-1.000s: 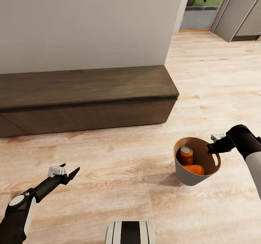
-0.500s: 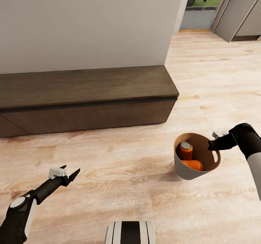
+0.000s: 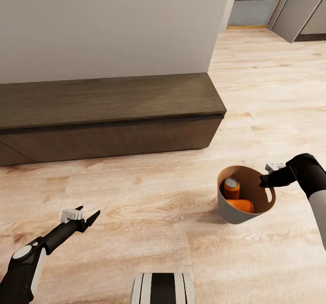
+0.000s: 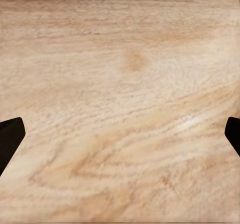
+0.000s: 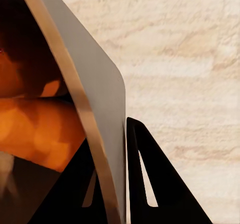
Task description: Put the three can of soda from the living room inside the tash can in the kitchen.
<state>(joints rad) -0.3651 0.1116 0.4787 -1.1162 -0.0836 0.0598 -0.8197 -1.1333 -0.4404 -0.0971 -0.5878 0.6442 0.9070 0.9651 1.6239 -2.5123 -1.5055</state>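
Light wood floor [image 3: 149, 213] fills most of the head view, its pale planks running from the lower edge up to a doorway at the upper right. A long low dark-wood bench [image 3: 108, 109] spans the left and centre of the frame against a plain pale wall [image 3: 108, 23] — the bench top is bare wood. At the upper right corner, grey panels [image 3: 301, 5] flank an opening with a strip of green beyond.

At the right of the frame the right gripper [image 3: 267, 180] is clamped on the rim of the trash can [image 3: 235, 211], a tapered bin, brown inside and pale grey-beige outside, hanging tilted just above the floor with its shadow on the planks below. In the right wrist view the bin wall [image 5: 97, 109] passes between the two dark fingers [image 5: 155, 184], one on either side of it. Two orange soda cans [image 3: 235, 197] show inside the bin — one upright with its silver top showing, one lying on its side beneath it; whether a third lies under them cannot be told.

At the lower left the left gripper [image 3: 86, 216] hovers over the floor with its fingers spread and nothing between them; the left wrist view shows its dark fingertips [image 4: 10, 139] at opposite edges over bare planks.

No brand, label or legible writing shows on the cans, the bin or the bench.
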